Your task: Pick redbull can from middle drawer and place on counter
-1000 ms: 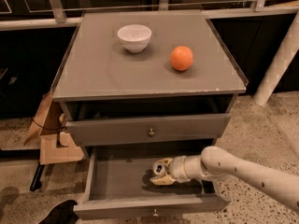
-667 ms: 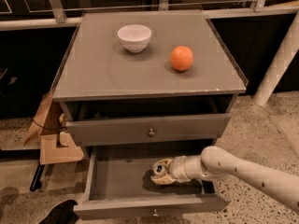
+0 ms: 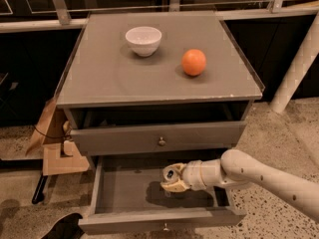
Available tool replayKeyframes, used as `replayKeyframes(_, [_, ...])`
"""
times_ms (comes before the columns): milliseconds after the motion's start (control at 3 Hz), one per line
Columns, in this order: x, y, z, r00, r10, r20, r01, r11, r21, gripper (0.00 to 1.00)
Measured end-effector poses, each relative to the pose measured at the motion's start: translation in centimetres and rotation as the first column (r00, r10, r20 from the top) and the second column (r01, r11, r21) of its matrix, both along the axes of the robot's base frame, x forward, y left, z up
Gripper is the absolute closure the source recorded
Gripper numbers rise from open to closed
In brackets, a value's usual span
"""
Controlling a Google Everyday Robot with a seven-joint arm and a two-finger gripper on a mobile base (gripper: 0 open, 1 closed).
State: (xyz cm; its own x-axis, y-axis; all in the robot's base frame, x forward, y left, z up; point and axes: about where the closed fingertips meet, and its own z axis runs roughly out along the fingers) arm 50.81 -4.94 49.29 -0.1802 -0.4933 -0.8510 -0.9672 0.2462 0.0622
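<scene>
1. Counter: the cabinet's flat, matte grey, squarish top, with pale chips along the front right edge.
2. On the counter: a round white bowl, smooth-sided, toward the back. A dimpled orange sits to its right, well apart from it.
3. Top drawer: grey wood with a small round brass knob at centre. It stands slightly out, leaving a dark gap beneath the counter.
4. Middle drawer: wide, shallow, grey wood, pulled well out. Its bottom is bare grey board with a shadow under the gripper.
5. Gripper: inside the middle drawer, right of centre, its cream-coloured fingers closed round the can.
6. Can: slim metal with a shiny silver top tilted toward the camera. Its sides are largely hidden by the fingers. Whether its base touches the drawer bottom cannot be told.
7. Arm: smooth, white and rounded. It enters from the right across the drawer's right wall and hides part of that side.
8. Surroundings: a brown cardboard box stands against the cabinet's left side. A white post leans at the right. The floor is speckled stone.
</scene>
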Motion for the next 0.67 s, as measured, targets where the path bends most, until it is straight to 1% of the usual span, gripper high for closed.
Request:
replayKeyframes(333, [-0.8,0.2,7.5,0.9999,-0.002,0.013,0.001,0.999,0.036,1.00])
replayKeyframes(667, [0.2,0.1,18.7,0.9973,-0.011,0.073,0.008,0.999,0.045,1.00])
